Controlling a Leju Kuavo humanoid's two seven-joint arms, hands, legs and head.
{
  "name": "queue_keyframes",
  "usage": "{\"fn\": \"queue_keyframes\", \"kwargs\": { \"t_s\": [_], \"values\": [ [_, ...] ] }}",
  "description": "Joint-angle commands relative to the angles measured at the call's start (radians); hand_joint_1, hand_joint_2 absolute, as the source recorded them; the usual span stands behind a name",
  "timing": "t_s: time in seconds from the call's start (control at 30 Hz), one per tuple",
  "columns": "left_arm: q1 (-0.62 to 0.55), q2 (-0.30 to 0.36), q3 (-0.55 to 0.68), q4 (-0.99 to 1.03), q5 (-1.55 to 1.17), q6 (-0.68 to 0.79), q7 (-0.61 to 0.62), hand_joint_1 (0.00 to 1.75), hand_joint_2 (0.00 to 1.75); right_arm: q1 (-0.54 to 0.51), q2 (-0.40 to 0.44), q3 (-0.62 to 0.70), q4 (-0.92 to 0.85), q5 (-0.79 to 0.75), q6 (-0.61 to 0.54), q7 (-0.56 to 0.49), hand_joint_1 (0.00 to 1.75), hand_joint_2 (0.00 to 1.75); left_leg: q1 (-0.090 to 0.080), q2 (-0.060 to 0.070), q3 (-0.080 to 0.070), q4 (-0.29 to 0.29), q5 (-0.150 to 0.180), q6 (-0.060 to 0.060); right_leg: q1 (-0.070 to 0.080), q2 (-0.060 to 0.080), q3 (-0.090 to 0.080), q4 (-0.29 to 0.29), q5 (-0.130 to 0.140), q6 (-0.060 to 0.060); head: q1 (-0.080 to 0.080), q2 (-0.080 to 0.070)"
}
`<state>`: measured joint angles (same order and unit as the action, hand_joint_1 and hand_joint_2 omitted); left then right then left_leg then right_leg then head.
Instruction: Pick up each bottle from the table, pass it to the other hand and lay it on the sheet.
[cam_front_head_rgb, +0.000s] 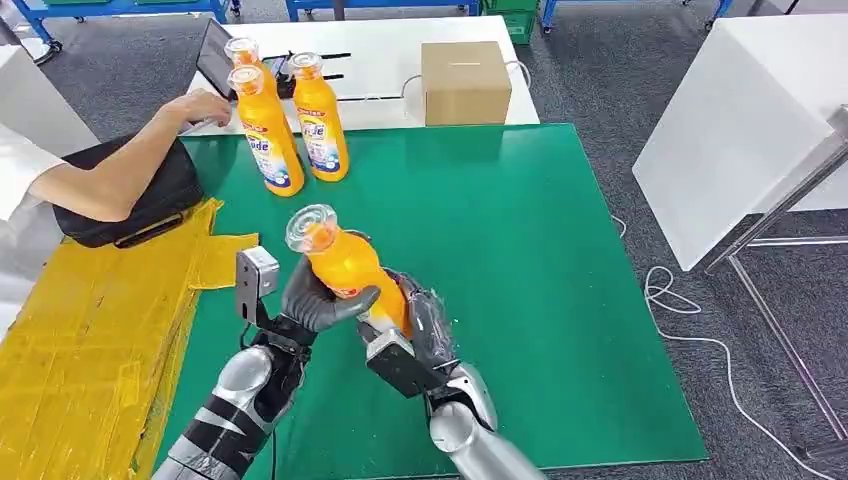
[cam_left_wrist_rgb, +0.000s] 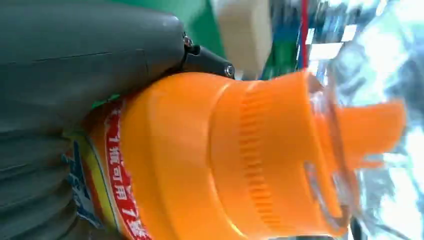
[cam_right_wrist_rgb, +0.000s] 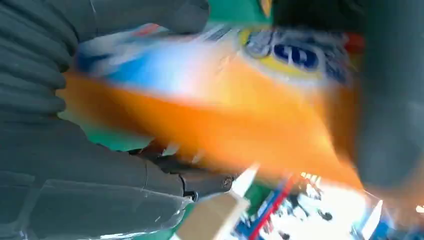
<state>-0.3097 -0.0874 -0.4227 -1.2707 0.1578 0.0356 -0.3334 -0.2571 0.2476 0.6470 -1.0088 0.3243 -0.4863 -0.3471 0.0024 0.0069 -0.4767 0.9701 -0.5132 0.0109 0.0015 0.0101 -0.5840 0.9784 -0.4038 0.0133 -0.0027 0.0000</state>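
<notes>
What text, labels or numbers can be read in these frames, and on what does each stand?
"7", among red characters too tilted to read: label of the held bottle, left wrist view.
Blue letters, too small to read surely: labels of the standing bottles.
Blue lettering in a yellow oval, too blurred to read: held bottle's label, right wrist view.
No print shows on the cardboard box.

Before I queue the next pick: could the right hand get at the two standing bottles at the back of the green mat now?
Probably not yet: the right hand and left hand both grip the orange bottle. The standing bottles look otherwise unobstructed.
</notes>
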Motion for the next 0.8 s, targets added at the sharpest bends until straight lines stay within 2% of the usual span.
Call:
{"fn": "queue_keyframes", "kwargs": {
  "t_s": [0.03, 0.1, 0.13, 0.2, 0.23, 0.27, 0.3, 0.33, 0.43, 0.6, 0.63, 0.7, 0.8],
  "values": [
    [-0.038, 0.017, 0.055, 0.06, -0.443, 0.374, -0.003, 1.75, 1.75, 0.135, -0.11, -0.112, -0.406, -0.004, -0.036, -0.008, 0.0, 1.75, 0.0, -0.002, 0.002, -0.001, 0.0, 0.0, 0.0, -0.002, 0.002, -0.001, -0.001, 0.001, -0.001, 0.0],
    [-0.056, 0.01, 0.048, 0.121, -0.576, 0.458, 0.01, 1.75, 1.75, 0.142, -0.113, -0.13, -0.45, -0.012, -0.032, -0.011, 0.0, 1.75, 0.0, -0.006, 0.0, 0.0, 0.0, 0.0, 0.0, -0.006, 0.001, -0.001, -0.001, 0.001, 0.0, 0.0],
    [-0.076, 0.022, 0.027, 0.169, -0.765, 0.567, 0.072, 1.75, 1.75, 0.142, -0.117, -0.132, -0.464, -0.007, -0.027, -0.015, 0.0, 1.75, 0.002, -0.008, 0.002, 0.0, 0.0, -0.001, 0.002, -0.008, 0.005, -0.002, -0.001, 0.002, 0.0, 0.0],
    [-0.078, 0.022, 0.037, 0.178, -0.767, 0.563, 0.071, 1.75, 1.75, 0.142, -0.12, -0.134, -0.473, -0.004, -0.023, -0.013, 0.0, 1.75, 0.0, -0.005, 0.001, -0.001, 0.0, 0.0, 0.0, -0.005, 0.002, -0.002, 0.0, 0.001, 0.0, 0.0],
    [-0.095, 0.028, 0.034, 0.215, -0.923, 0.612, 0.151, 1.75, 1.75, 0.145, -0.119, -0.14, -0.483, 0.009, -0.016, -0.007, 0.0, 1.75, 0.001, -0.005, 0.002, -0.001, 0.0, 0.0, 0.001, -0.005, 0.004, -0.003, 0.0, 0.001, 0.0, 0.0],
    [-0.117, 0.048, 0.049, 0.266, -1.329, 0.662, 0.383, 1.75, 1.75, 0.144, -0.114, -0.15, -0.496, 0.025, -0.003, 0.01, 0.0, 1.75, 0.002, -0.006, 0.003, -0.001, 0.0, 0.0, 0.002, -0.006, 0.005, -0.004, 0.0, 0.002, -0.001, 0.0],
    [-0.128, 0.058, 0.063, 0.292, -1.497, 0.653, 0.48, 1.75, 1.75, 0.142, -0.113, -0.152, -0.503, 0.031, 0.005, 0.014, 0.0, 1.75, 0.0, -0.003, 0.002, -0.001, 0.0, 0.0, 0.0, -0.003, 0.002, -0.002, 0.0, 0.001, 0.0, 0.0],
    [-0.156, 0.075, 0.072, 0.342, -1.704, 0.551, 0.619, 1.75, 1.75, 0.14, -0.115, -0.155, -0.515, 0.041, 0.016, 0.02, 0.0, 1.75, 0.001, -0.003, 0.002, -0.001, 0.0, -0.001, 0.001, -0.004, 0.002, -0.002, 0.0, 0.001, 0.0, 0.0],
    [-0.217, 0.084, 0.116, 0.461, -1.729, 0.541, 0.598, 1.75, 1.75, 0.148, -0.117, -0.171, -0.551, 0.061, 0.034, 0.043, 0.0, 1.75, 0.001, -0.001, 0.002, -0.001, 0.0, -0.001, 0.001, -0.002, 0.002, -0.002, 0.001, 0.0, 0.0, 0.0],
    [-0.216, 0.078, 0.113, 0.458, -1.729, 0.543, 0.599, 1.75, 1.75, 0.151, -0.116, -0.171, -0.548, 0.061, 0.033, 0.043, 0.0, 1.75, 0.001, -0.002, 0.002, 0.0, 0.0, -0.001, 0.001, -0.002, 0.002, -0.001, 0.0, 0.001, 0.0, 0.0],
    [-0.247, 0.135, -0.013, 0.475, -1.729, 0.452, 0.716, 1.75, 1.75, 0.15, -0.117, -0.172, -0.551, 0.067, 0.032, 0.04, 0.0, 1.75, 0.002, -0.003, 0.004, -0.001, -0.001, -0.001, 0.003, -0.003, 0.005, -0.003, 0.0, 0.001, -0.001, 0.0],
    [-0.336, 0.198, -0.145, 0.596, -1.729, 0.304, 0.856, 1.75, 1.75, 0.163, -0.123, -0.195, -0.584, 0.096, 0.028, 0.056, 0.0, 1.75, 0.002, -0.003, 0.002, 0.0, 0.0, -0.001, 0.002, -0.003, 0.002, -0.001, 0.0, 0.001, 0.0, 0.0],
    [-0.413, 0.209, -0.104, 0.792, -1.729, 0.201, 0.843, 1.75, 1.75, 0.191, -0.124, -0.245, -0.613, 0.116, 0.024, 0.083, 0.0, 1.75, 0.002, -0.004, 0.001, 0.0, 0.0, -0.001, 0.003, -0.005, 0.003, -0.001, 0.0, 0.001, 0.0, 0.0]
  ]
}}
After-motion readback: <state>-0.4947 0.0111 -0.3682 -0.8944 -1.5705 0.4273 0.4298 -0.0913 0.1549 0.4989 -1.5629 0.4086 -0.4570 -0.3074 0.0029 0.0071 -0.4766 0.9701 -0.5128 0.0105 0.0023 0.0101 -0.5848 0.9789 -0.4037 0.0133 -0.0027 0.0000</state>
